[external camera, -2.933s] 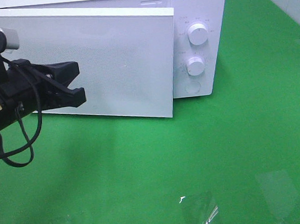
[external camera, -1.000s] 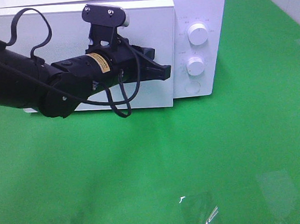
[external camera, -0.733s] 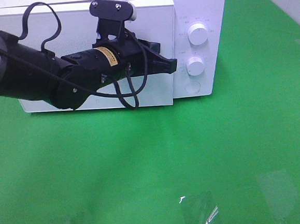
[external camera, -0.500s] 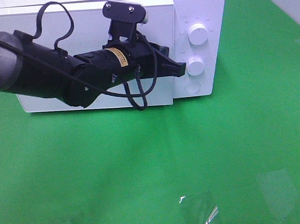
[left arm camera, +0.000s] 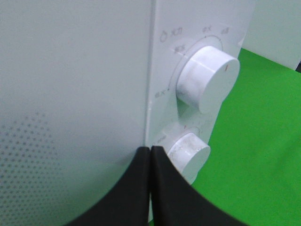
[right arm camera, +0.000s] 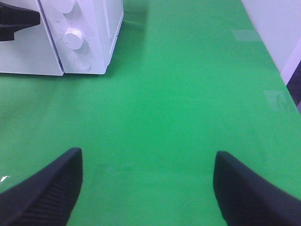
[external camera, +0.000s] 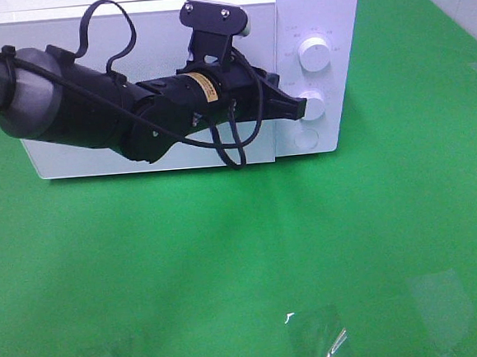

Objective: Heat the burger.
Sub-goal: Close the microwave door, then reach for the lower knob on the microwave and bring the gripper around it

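The burger is out of view in every frame. The white microwave (external camera: 316, 7) stands at the back with its door (external camera: 145, 37) closed flush. My left gripper (external camera: 299, 107) reaches across the door, shut with nothing between its tips. Its tips rest at the door's right edge, right beside the lower knob (external camera: 314, 104). In the left wrist view the shut left gripper (left arm camera: 150, 149) points at the seam between door (left arm camera: 70, 84) and control panel, with the lower knob (left arm camera: 190, 151) just beside it and the upper knob (left arm camera: 209, 79) above. My right gripper (right arm camera: 148, 181) hangs open over bare green table.
A round button (external camera: 306, 139) sits under the two knobs; the upper knob (external camera: 316, 55) is untouched. Green cloth (external camera: 228, 254) covers the table, with clear tape patches (external camera: 317, 338) near the front edge. A pale wall (right arm camera: 273, 28) borders the right side.
The left arm has swept rightward across the door, which went from ajar to flush shut. Its tips now reach the lower knob. The right gripper has not moved.
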Available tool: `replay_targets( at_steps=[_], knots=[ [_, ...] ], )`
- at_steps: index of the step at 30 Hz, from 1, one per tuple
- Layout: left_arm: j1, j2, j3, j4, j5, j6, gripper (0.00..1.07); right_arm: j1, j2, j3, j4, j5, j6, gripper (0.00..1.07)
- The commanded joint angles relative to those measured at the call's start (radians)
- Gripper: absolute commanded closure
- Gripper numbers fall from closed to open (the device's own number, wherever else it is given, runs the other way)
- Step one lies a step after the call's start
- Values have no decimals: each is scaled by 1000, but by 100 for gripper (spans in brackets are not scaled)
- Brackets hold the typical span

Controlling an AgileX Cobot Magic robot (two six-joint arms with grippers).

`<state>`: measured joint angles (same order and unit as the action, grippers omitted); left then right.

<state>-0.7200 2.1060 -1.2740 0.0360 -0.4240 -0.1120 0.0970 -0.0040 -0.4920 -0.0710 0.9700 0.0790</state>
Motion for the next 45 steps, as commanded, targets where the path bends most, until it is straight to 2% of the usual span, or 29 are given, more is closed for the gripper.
replay_targets(
  at_steps=[1, 7, 12, 22, 24, 26, 27, 28, 29, 30, 31, 32, 33, 34, 35, 38, 39, 45],
  knots=[
    [44, 3, -31, -57, -37, 0, 107, -4, -27, 0, 5, -9, 3, 34],
    [80, 3, -34, -59, -32, -4, 107, -4, -27, 0, 5, -9, 3, 34],
    [77, -3, -34, -57, -14, -5, 107, -4, -27, 0, 5, -9, 2, 34],
    [9, -39, -32, -57, 231, -4, 106, -4, -27, 0, 5, -9, 2, 34],
    [-13, -51, -32, -56, 286, -4, 103, -4, -27, 0, 5, -9, 2, 34],
    [-42, -73, -32, -43, 366, -4, 91, -4, -27, 0, 5, -9, 2, 34],
    [-42, -73, -32, -43, 366, -4, 91, -4, -27, 0, 5, -9, 2, 34],
    [-62, -85, -32, -36, 424, -4, 75, -4, -27, 0, 5, -9, 2, 34],
    [-62, -85, -32, -36, 424, -4, 75, -4, -27, 0, 5, -9, 2, 34],
    [-81, -96, -32, -30, 486, -4, 54, -4, -27, 0, 5, -9, 2, 34],
    [-81, -96, -32, -30, 486, -4, 54, -4, -27, 0, 5, -9, 2, 34],
    [-99, -103, -32, -36, 547, -5, 33, -4, -27, 0, 5, -9, 2, 34],
    [-109, -104, -32, -36, 588, -5, 23, -4, -27, 0, 5, -9, 2, 34],
    [-109, -104, -32, -36, 588, -5, 23, -4, -27, 0, 5, -9, 2, 34],
    [-128, -107, -32, -36, 668, -5, 12, -4, -27, 0, 5, -9, 2, 34],
    [-147, -114, -32, -36, 747, -5, 10, -4, -27, 0, 5, -9, 2, 34],
    [-161, -122, -32, -36, 832, -5, 10, -4, -27, 0, 5, -9, 2, 34],
    [-170, -169, -32, -36, 1011, -4, 10, -4, -27, 0, 5, -9, 2, 34]
  ],
)
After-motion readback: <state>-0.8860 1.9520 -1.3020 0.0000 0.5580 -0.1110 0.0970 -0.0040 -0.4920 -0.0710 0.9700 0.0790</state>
